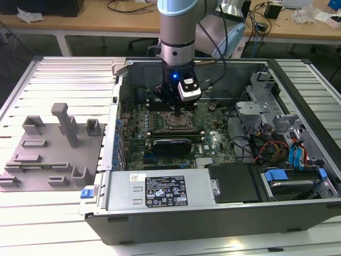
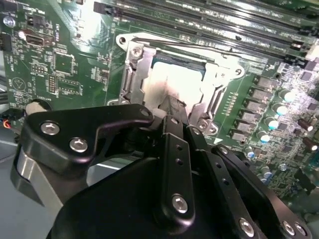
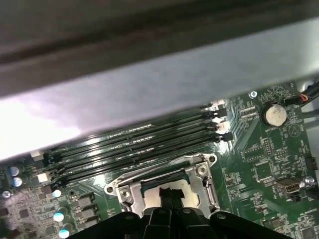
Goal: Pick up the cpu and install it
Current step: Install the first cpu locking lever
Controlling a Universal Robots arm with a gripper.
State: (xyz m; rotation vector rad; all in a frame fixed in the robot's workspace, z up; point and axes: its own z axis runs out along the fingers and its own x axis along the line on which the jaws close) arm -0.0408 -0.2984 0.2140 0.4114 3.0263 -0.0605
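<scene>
1. The arm is reaching straight down into the open computer case, with the gripper hanging right over the metal socket on the green board.
2. In the second wrist view the cpu is lying flat inside the socket, its pale top glaring under the light.
3. The gripper is standing directly above the cpu with its fingertips drawn close together; whether they are touching or pinching the chip I cannot tell.
4. In the first wrist view the gripper is sitting over the middle of the socket, with the long black memory slots running just beyond it.
5. A black card is lying on the board just beside the socket.
6. Grey plastic blocks are standing outside the case, towards the exterior view's left, well apart from the gripper.
</scene>
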